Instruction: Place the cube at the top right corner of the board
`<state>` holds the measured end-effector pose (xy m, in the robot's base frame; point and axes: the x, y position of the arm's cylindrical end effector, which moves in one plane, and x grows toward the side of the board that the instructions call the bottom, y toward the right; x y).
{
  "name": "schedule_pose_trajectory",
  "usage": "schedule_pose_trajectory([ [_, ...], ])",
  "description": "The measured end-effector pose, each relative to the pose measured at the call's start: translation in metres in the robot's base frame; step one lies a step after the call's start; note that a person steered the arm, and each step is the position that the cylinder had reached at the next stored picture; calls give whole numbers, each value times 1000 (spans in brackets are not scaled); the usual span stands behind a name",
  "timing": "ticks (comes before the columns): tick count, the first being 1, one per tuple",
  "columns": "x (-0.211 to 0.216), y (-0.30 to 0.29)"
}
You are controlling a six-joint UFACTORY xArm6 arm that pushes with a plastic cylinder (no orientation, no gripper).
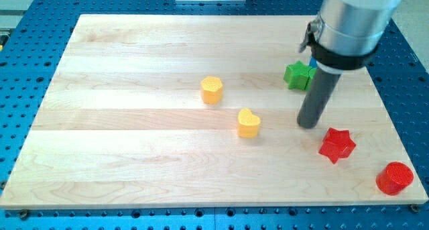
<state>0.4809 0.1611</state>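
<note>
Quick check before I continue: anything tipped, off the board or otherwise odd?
Mostly fine. One oddity: the red cylinder sits right at the board's bottom-right edge. A blue block is mostly hidden behind my rod, beside the green star. My tip touches nothing.

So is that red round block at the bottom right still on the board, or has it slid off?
On the board, but barely: the red cylinder stands upright at the wooden board's bottom right corner, close to the edge, far from my tip.

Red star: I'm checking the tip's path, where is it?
The red star lies low on the view's right, just right of my tip, up-left of the red cylinder.
</note>
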Motion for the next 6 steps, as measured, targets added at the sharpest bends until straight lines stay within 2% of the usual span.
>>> schedule_pose_trajectory([
  [1, -34, 54],
  [2, -67, 64],
  [3, -101, 65],
  [4, -132, 33],
  [5, -168, 38],
  [6, -176, 46],
])
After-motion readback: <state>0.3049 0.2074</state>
